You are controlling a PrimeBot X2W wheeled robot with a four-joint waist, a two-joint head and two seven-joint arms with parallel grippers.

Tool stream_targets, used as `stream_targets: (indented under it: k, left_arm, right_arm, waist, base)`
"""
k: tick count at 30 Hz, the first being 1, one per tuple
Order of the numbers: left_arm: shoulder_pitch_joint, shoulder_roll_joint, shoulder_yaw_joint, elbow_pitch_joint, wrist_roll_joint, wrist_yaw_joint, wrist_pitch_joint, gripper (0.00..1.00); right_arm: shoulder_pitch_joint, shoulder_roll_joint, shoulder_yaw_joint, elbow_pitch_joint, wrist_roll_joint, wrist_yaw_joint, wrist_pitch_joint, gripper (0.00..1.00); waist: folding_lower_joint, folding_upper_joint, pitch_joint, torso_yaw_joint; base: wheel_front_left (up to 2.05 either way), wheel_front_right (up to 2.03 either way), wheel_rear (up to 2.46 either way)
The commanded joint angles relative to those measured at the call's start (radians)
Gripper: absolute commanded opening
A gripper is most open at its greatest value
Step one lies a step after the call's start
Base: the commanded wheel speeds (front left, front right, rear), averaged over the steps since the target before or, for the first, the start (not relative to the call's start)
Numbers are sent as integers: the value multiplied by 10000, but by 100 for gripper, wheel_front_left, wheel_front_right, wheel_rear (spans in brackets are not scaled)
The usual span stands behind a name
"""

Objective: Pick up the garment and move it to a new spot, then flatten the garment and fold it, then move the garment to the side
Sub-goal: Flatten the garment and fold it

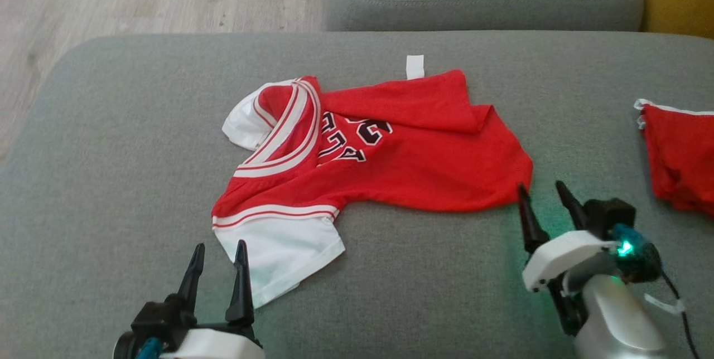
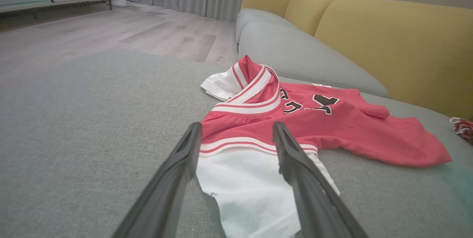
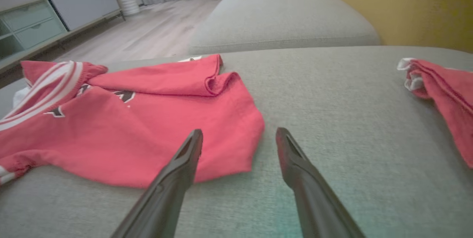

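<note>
Both grippers are held spread apart, with nothing gripped between the fingers. The left gripper (image 1: 220, 245) is poised at the near white sleeve (image 1: 279, 253) of the garment (image 1: 413, 169), and the sleeve's left edge is framed by its fingers. The right gripper (image 1: 540, 185) is set at the garment's near right corner. The garment is spread, partly rumpled, mid-cushion on the grey sofa seat (image 1: 111, 153), numerals up. A second red cloth (image 1: 680, 153) is seen at the right, well apart.

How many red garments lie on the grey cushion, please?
2: the jersey lies crumpled in the middle of the cushion; a plain red cloth lies at the right edge, cut off by the picture, so more may be hidden.
</note>
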Motion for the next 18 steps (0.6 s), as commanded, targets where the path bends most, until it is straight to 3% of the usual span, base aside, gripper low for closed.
stream_targets:
  k: [1,6,12,14,15,16,18]
  left_arm:
    - [-435,231,275,-318,60,26,7,100]
    - [-569,253,237,-366,92,53,46,100]
    - [-659,292,255,-354,82,57,44,100]
    - [-690,296,269,-336,79,69,35,100]
    - [-700,299,277,-331,77,77,30,100]
    - [-708,303,286,-329,75,83,26,100]
    - [-719,305,296,-348,73,107,20,100]
  right_arm:
    - [-335,110,-212,-75,-212,65,118,100]
    - [-786,110,-767,561,-35,65,307,100]
    - [-1267,110,-724,1228,219,65,254,100]
    - [-1427,110,-652,1477,314,65,211,39]
    - [-1498,110,-617,1596,349,65,188,30]
    - [-1560,110,-588,1713,372,65,169,0]
    - [-1673,110,-542,1900,403,65,105,0]
  waist:
    - [0,0,178,153]
    - [0,0,466,448]
    - [0,0,630,587]
    - [0,0,669,590]
    - [0,0,683,578]
    - [0,0,697,559]
    - [0,0,723,484]
  base:
    - [0,0,0]
    - [0,0,0]
    - [0,0,0]
    - [0,0,0]
    - [0,0,0]
    - [0,0,0]
    - [0,0,0]
